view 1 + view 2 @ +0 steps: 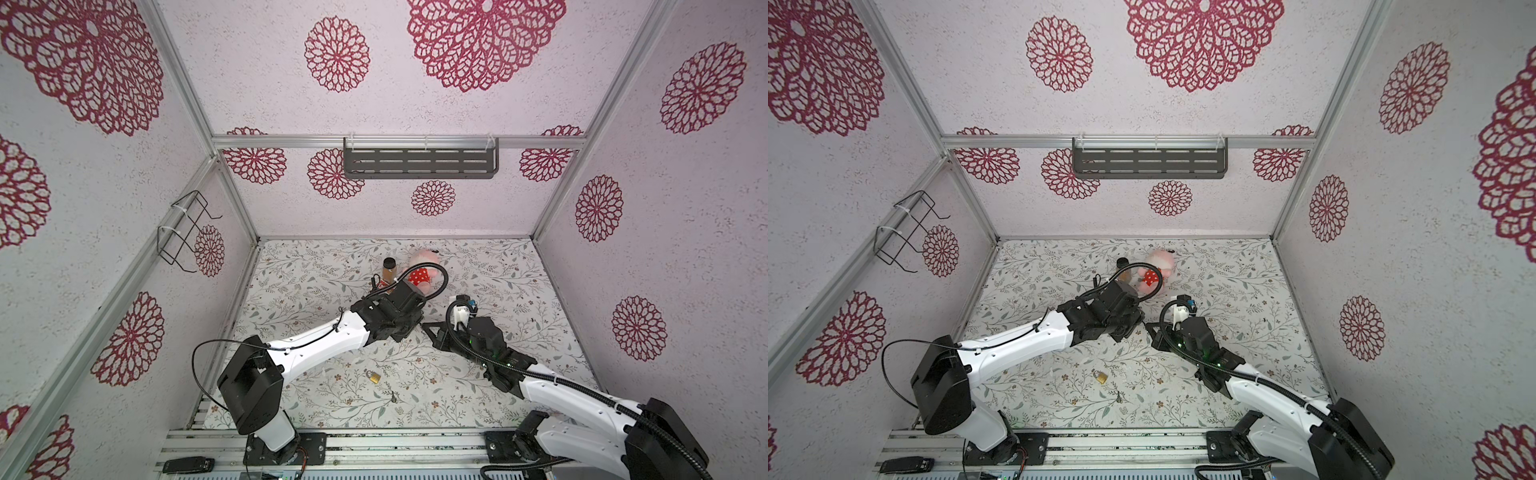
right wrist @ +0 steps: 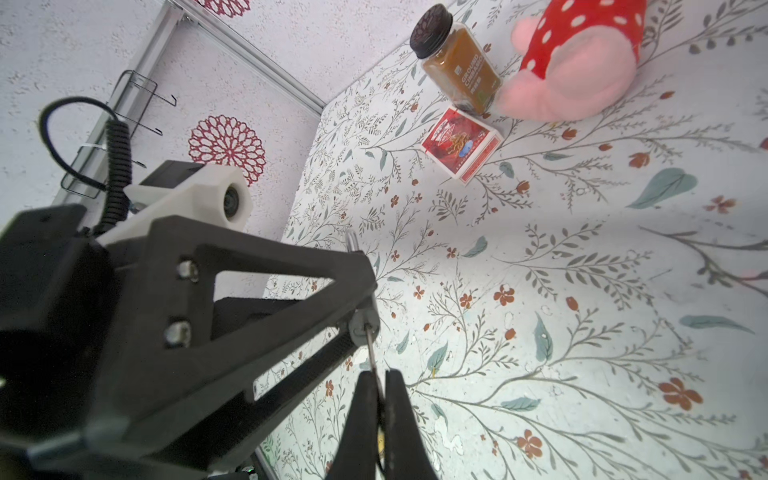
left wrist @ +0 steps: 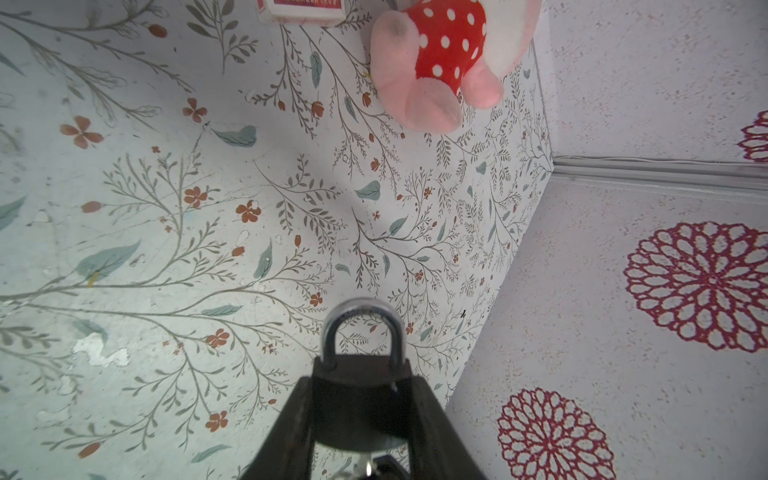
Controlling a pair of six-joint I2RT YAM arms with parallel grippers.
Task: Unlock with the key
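Note:
My left gripper (image 3: 360, 388) is shut on a dark padlock (image 3: 357, 399), its body squeezed between the jaws. The lock's silver shackle (image 3: 360, 328) sticks out past the fingertips and looks closed. My right gripper (image 2: 378, 388) is shut on a key (image 2: 371, 353). The key's thin blade runs up to the round silver keyway (image 2: 364, 326) on the lock's underside and meets it. In both top views the left gripper (image 1: 409, 322) and the right gripper (image 1: 428, 329) meet tip to tip above the middle of the floral table (image 1: 519, 291). There the lock and key are hidden.
A small brass padlock (image 1: 374, 377) and a loose key (image 1: 393, 397) lie on the table near the front. A spice jar (image 2: 457, 62), a red box (image 2: 459, 143) and a pink plush toy (image 2: 582, 66) sit behind the grippers. A slotted shelf (image 1: 419, 162) and a wire rack (image 1: 187, 232) hang on the walls.

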